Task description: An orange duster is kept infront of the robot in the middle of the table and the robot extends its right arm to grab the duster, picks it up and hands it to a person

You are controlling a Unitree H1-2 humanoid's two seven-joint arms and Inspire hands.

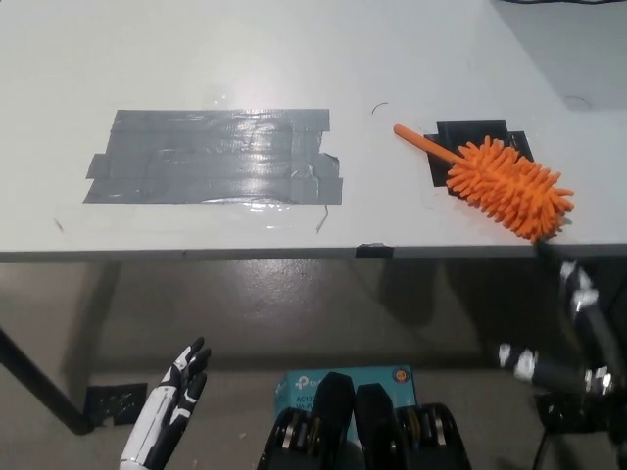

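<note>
Just beyond the black right hand's [573, 323] spread, empty fingers [585, 302], the fluffy orange plastic duster [509, 186] lies on the white tabletop [294, 59], partly over black tape [470, 137]; the white left hand [168, 406] rests low, fingers loosely apart.

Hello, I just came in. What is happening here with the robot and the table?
Nothing is being held at this moment. An orange duster lies on the white table, partly over a patch of black tape, with its handle pointing to picture left. The black right robot hand is below the table edge, near the duster but not touching it, fingers apart. The white left robot hand rests low and open. A large grey tape patch is also on the table.
</note>
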